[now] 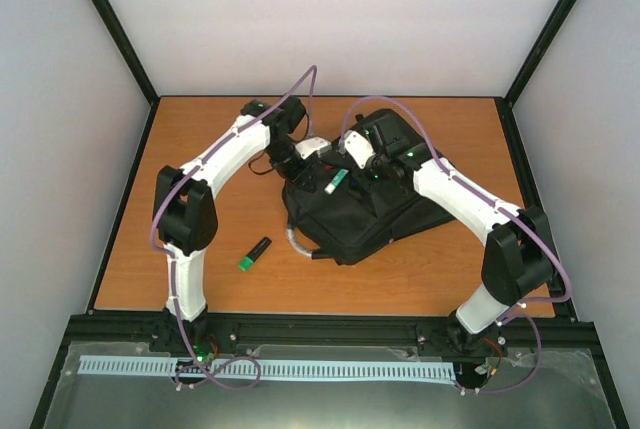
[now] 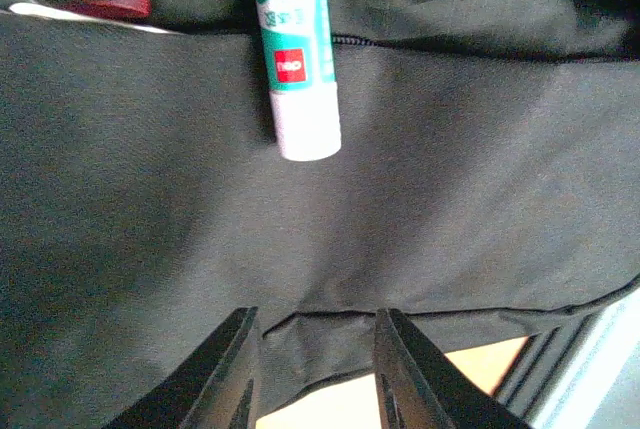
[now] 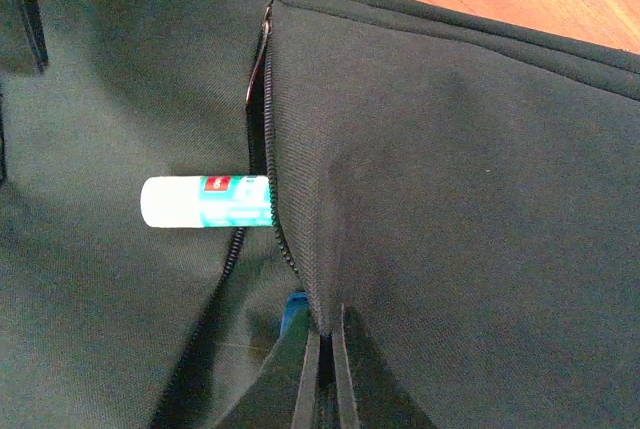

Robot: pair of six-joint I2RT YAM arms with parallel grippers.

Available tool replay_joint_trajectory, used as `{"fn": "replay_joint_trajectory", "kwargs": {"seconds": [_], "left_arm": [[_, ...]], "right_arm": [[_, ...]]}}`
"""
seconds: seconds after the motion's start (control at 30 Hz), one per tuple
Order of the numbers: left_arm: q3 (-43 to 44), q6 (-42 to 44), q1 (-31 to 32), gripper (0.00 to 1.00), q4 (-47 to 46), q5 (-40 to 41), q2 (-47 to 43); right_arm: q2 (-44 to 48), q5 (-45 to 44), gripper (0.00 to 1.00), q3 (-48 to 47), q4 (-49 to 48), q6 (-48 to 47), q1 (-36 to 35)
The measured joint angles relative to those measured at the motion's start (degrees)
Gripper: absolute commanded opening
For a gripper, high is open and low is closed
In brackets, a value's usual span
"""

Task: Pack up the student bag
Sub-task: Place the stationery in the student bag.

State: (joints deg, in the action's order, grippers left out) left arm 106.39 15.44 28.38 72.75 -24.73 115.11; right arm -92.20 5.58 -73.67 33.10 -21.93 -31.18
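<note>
Student bag (image 1: 360,214) lay flat on the table (image 1: 200,149), right under both sets of jaws. R gripper (image 3: 328,334) jaws were shut tight, apparently pinching the edge of the bag's flap beside the zip (image 3: 262,99). The cloth tented up ahead of the tips. L gripper (image 2: 316,314) jaws stood part open w/ nothing between them, bag cloth just beyond the tips. Glue stick (image 2: 295,69) sat well ahead of the L jaws, white end out, other end tucked into the zip mouth. From the R jaws it lay ahead & to the left, approx. half in.

Risks, as judged:
- Stick was only half in. If the R jaws dropped or tugged the flap, it could slide back out & roll off the bag.
- R grip looked to be on a thin cloth edge only. A slip would let the mouth close on the stick.
- An off-centre push from the L jaws could tip the stick sideways, not inward.
- Marker pen (image 1: 255,253) lay on the table, well apart from both jaws, not packed yet. It would probably need the mouth held open too.
</note>
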Motion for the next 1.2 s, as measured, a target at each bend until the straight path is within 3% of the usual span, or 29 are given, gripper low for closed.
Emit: {"fn": "replay_joint_trajectory", "kwargs": {"seconds": [0.1,0.17,0.7,1.13,1.2], "left_arm": [[-1.05,1.33,0.0,0.17,0.46,-3.06,0.83],[-1.01,1.77,0.0,0.15,0.44,-5.25,1.99],[3.72,2.51,0.02,0.16,-0.59,-11.04,11.56],[9.09,-6.25,0.35,0.19,-9.86,-9.35,13.86],[10.32,-7.48,0.35,0.2,-10.73,-9.38,14.43]], "right_arm": [[0.11,0.94,0.03,-0.13,0.5,-0.02,0.0],[0.11,1.36,0.03,-0.13,0.63,-0.02,0.02],[0.35,2.71,0.03,-0.11,1.03,-0.09,0.02],[0.35,2.54,0.03,-0.11,0.57,-0.24,0.33],[0.35,2.29,0.08,-0.09,0.57,-0.48,0.39]]}}
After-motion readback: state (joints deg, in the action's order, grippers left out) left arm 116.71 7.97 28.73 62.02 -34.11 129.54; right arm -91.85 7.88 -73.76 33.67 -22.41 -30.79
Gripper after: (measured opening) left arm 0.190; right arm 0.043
